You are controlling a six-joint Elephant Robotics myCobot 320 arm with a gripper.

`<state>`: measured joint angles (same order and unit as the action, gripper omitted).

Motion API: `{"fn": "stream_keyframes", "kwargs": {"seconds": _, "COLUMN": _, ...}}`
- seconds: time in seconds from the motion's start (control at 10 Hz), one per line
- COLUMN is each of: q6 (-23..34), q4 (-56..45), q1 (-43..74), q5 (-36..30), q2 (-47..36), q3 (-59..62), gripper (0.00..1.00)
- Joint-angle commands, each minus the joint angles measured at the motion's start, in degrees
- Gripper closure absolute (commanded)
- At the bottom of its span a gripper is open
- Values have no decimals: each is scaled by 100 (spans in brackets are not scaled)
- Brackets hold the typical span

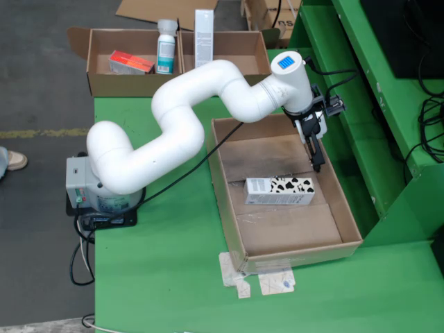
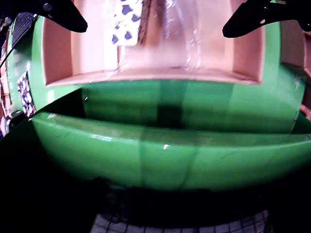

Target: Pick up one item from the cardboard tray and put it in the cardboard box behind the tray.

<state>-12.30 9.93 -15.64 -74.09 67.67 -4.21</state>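
View from above | tool spread open, empty | spotted carton just below-left, apart

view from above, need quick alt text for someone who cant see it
A white robot arm reaches over a green table, its gripper open inside a cardboard tray just past one end of a cow-patterned carton. Behind the tray, a cardboard box holds other items.

Green table — taped paper scraps near edge.
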Motion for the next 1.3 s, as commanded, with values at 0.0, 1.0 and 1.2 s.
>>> {"fn": "stream_keyframes", "kwargs": {"seconds": 0.0, "q6": -112, "q4": -1047, "q1": -112, "q5": -1685, "q2": -2006, "q3": -4721, "gripper": 0}}
{"fn": "stream_keyframes", "kwargs": {"seconds": 1.0, "q6": 212, "q4": -3279, "q1": 634, "q5": -2051, "q2": -27, "q3": -485, "gripper": 0}}
{"fn": "stream_keyframes", "kwargs": {"seconds": 1.2, "q6": 357, "q4": -3642, "q1": 963, "q5": -2156, "q2": 413, "q3": 421, "gripper": 0}}
